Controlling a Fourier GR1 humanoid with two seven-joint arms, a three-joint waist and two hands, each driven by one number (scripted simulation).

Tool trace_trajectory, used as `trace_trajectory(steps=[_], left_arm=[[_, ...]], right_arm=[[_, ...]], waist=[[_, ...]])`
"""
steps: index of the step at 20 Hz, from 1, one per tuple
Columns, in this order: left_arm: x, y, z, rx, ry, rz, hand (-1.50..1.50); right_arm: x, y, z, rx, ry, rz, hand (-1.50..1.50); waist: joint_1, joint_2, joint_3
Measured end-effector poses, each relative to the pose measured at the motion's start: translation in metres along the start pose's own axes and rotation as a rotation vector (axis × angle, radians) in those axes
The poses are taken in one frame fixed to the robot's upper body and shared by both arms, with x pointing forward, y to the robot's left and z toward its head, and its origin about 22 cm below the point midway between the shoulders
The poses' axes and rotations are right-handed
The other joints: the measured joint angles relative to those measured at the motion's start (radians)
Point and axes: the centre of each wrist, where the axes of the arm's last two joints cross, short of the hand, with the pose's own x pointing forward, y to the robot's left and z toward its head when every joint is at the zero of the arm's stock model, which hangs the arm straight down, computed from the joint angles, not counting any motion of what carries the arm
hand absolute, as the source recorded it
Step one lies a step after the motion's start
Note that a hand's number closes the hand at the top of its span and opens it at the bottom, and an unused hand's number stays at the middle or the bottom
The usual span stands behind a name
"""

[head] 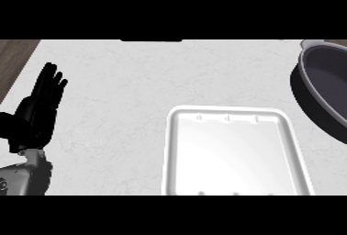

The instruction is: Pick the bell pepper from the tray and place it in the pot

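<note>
Tray lies on the white marbled tabletop. It is a shallow white rectangle with rounded corners, and the view's lower edge cuts its near end. Small notches mark its far and near inner walls. The pot stands beyond the tray and to its right, apart from it. It is dark inside with a pale rim, and the view's right edge cuts it off. The left hand shows well to the left of the tray, by the view's left edge. It is released, with black fingers straight and pointing up, holding nothing. Its grey forearm comes in below it. The pepper shows nowhere in the view, so its place cannot be told; only part of the pot's inside is visible.
</note>
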Motion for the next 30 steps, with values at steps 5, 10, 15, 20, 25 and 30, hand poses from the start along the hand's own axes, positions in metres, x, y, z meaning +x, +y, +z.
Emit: trace_trajectory(steps=[5, 10, 15, 20, 25, 30], left_arm=[[0.002, -0.005, -0.006, -0.013, -0.012, 0.004, 0.0], [0.003, -0.011, -0.009, -0.023, -0.012, 0.009, 0.0], [0.003, -0.015, -0.013, -0.03, -0.009, 0.003, 0.0], [0.007, -0.016, -0.014, -0.03, -0.013, 0.007, 0.0], [0.009, -0.015, -0.012, -0.038, -0.017, 0.013, 0.0], [0.004, -0.01, -0.01, -0.031, -0.012, 0.007, 0.0]], right_arm=[[-0.011, -0.006, -0.016, -0.096, -0.004, 0.28, 1.5], [-0.049, 0.008, -0.034, -0.12, 0.023, 0.401, 1.5], [-0.081, 0.025, -0.048, -0.07, 0.063, 0.41, 1.5], [-0.102, 0.031, -0.047, 0.02, 0.17, 0.31, -1.5], [-0.111, 0.043, -0.05, 0.118, 0.173, 0.147, -1.5], [-0.11, 0.046, -0.057, 0.075, 0.121, -0.107, -1.5]], waist=[[0.017, 0.008, 0.001], [0.026, 0.01, 0.002], [0.028, 0.012, 0.002], [0.032, 0.013, 0.003], [0.038, 0.015, 0.004], [0.034, 0.014, 0.005]])
